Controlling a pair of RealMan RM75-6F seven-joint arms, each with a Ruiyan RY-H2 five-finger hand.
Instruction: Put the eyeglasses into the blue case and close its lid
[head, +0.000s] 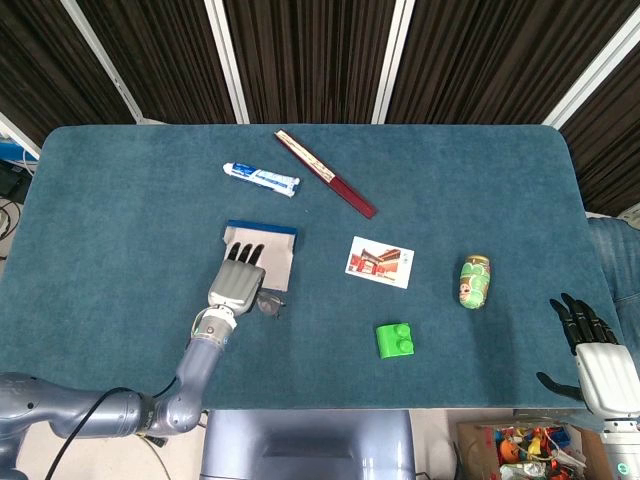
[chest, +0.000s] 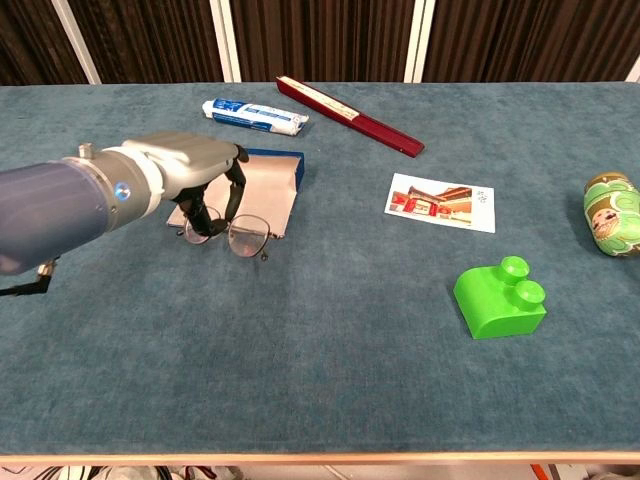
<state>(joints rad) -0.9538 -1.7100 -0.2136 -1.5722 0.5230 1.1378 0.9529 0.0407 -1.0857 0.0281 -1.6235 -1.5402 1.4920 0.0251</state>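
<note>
Left hand (chest: 190, 175) pinches glasses (chest: 232, 232), lifted at the case's (chest: 262, 195) 6 o'clock edge. Right hand (head: 592, 350) idle, fingers spread. Risk: thin frame slips from the pinch, or lenses snag the case rim.

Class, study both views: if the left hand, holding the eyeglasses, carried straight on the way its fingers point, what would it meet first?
Probably the open blue case: the left hand points toward it, holding the thin-framed eyeglasses at its near edge. Height is unclear.
</note>
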